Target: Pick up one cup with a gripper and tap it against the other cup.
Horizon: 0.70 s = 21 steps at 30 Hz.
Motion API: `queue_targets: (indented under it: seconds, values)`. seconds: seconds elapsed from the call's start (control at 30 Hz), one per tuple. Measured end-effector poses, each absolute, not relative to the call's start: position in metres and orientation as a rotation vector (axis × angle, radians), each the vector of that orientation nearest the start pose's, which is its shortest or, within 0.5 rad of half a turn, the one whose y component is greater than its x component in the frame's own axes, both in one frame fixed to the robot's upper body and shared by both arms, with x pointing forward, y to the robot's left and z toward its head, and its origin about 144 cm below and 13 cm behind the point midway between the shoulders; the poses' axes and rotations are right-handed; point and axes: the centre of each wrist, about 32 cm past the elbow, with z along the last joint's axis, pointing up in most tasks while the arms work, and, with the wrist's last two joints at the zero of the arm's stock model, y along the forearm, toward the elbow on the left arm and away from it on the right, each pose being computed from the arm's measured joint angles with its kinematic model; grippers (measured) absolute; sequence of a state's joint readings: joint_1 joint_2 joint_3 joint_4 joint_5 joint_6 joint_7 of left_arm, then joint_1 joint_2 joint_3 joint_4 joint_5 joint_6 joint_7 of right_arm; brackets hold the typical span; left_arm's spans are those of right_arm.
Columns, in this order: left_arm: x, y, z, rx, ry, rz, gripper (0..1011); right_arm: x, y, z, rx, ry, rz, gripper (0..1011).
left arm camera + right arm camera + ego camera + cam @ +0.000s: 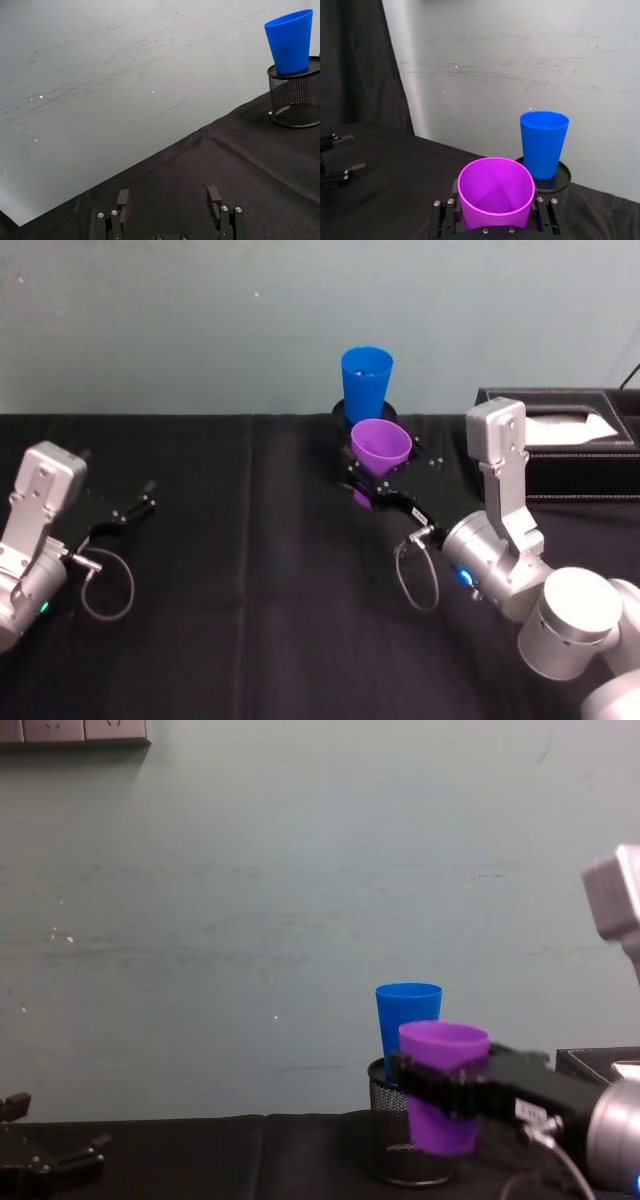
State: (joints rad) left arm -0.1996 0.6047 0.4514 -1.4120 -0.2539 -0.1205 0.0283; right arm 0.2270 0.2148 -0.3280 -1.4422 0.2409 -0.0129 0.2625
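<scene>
Your right gripper point(372, 483) is clamped on the purple cup point(380, 450), with one jaw on each side of the cup's wall. The cup is upright and lifted off the table point(250, 570), as you can see in the chest view, where its bottom hangs above the black cloth. In the right wrist view the cup's open mouth sits between the two fingers point(547, 215).

The blue cup point(366, 382) stands upright on the top of a black mesh holder point(395, 1140), at the far side of the table, close to the wall. The purple cup is just in front of the blue one, on the near side and a little to the right. From these views you cannot tell if the two cups touch; in the right wrist view a small gap seems to be between them.

Your left gripper point(170, 202) is far to the left, low over the table, with its jaws apart and nothing between them. To the right of the cups there is a black tissue box point(560, 445).
</scene>
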Motion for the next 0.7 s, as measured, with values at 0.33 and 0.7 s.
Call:
queue_targets:
  seconds: [0.33,0.7]
  values:
    - [0.489,0.31,1.14,0.304,-0.285,1.248,1000,0.494,-0.199,1.13,-0.025,-0.006,-1.005,731]
    - [0.489,0.31,1.14,0.304,-0.285,1.248,1000,0.48,-0.201,1.113,-0.05,0.025,-0.99,731]
